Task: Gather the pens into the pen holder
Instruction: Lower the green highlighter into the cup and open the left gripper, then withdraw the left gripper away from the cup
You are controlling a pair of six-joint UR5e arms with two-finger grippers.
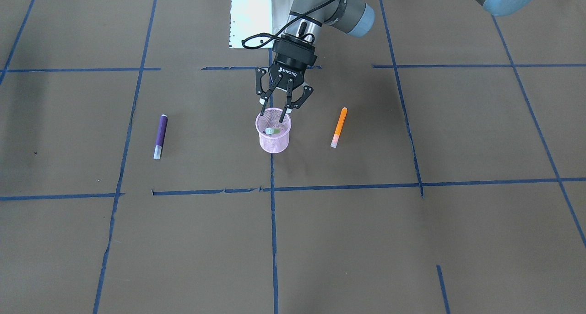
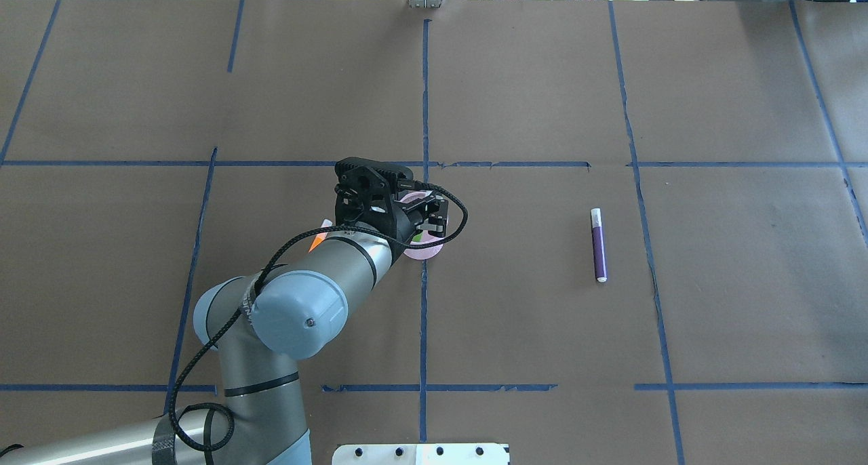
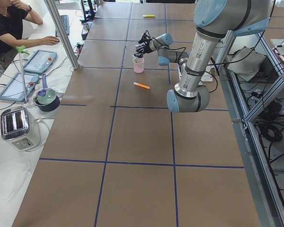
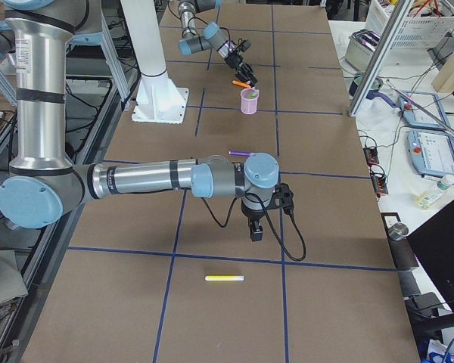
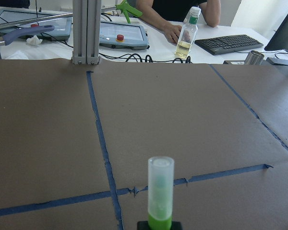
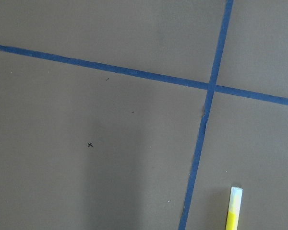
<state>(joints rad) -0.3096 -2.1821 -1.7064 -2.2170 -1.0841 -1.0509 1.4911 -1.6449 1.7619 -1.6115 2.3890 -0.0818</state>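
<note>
left gripper tips at pen holder rim.

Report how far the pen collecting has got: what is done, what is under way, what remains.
Done: the green pen is in the pink mesh pen holder. In hand: the left gripper hangs open at the holder's mouth, holding nothing. Left: the purple pen and orange pen lie on the table, as does a yellow marker.
</note>
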